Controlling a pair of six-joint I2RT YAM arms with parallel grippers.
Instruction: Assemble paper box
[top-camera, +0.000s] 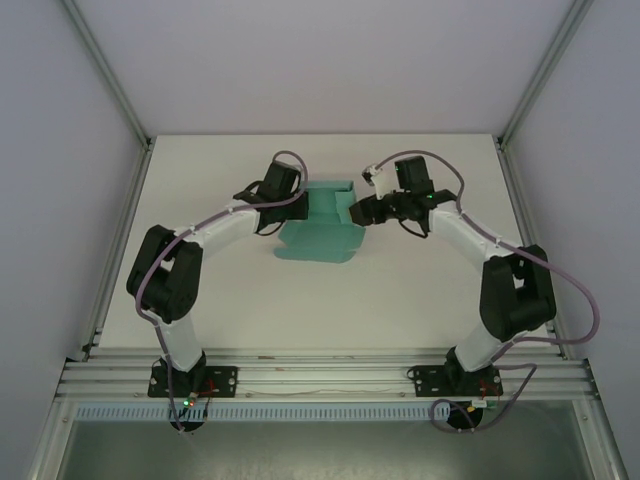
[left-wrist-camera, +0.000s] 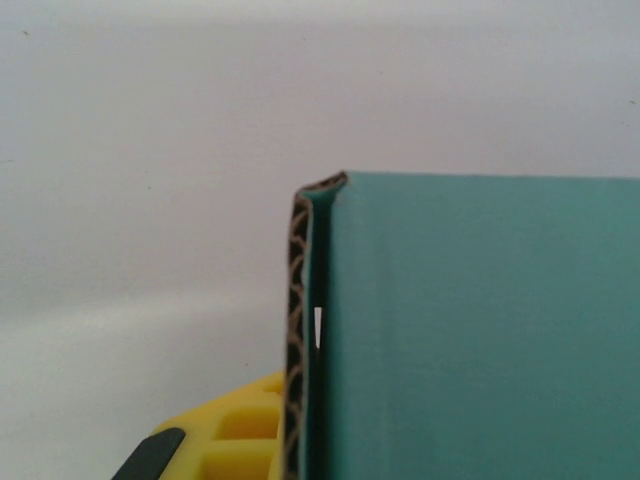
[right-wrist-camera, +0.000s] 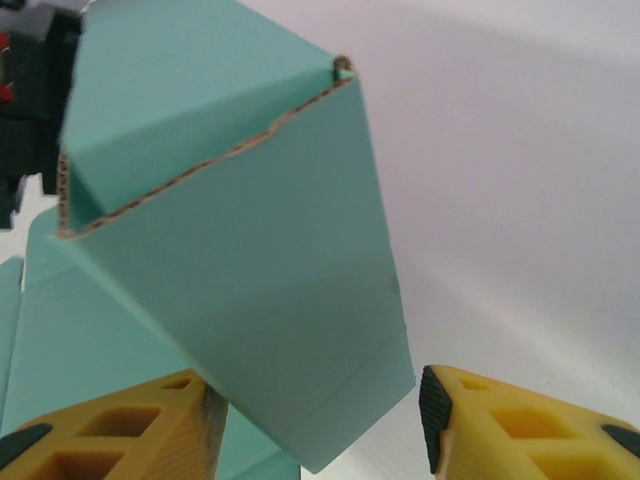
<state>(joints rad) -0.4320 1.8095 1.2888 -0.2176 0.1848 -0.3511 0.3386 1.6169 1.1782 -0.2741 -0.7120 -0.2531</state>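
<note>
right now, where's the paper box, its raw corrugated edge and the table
paper box (top-camera: 320, 235): top view, on its flat teal panel
corrugated edge (left-wrist-camera: 293, 330): left wrist view, on the brown fluted cut
table (top-camera: 400, 290): top view, on bare white surface

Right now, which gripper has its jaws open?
The right gripper: it straddles a flap of the paper box, one pad clear of it. The left gripper is shut on its folded edge.

Robotics lab cell, white table (top-camera: 400, 290) walled by plain white panels (top-camera: 320, 60), aluminium posts (top-camera: 108, 70) at the table's far corners, slotted rail (top-camera: 320, 375) along its near edge.
</note>
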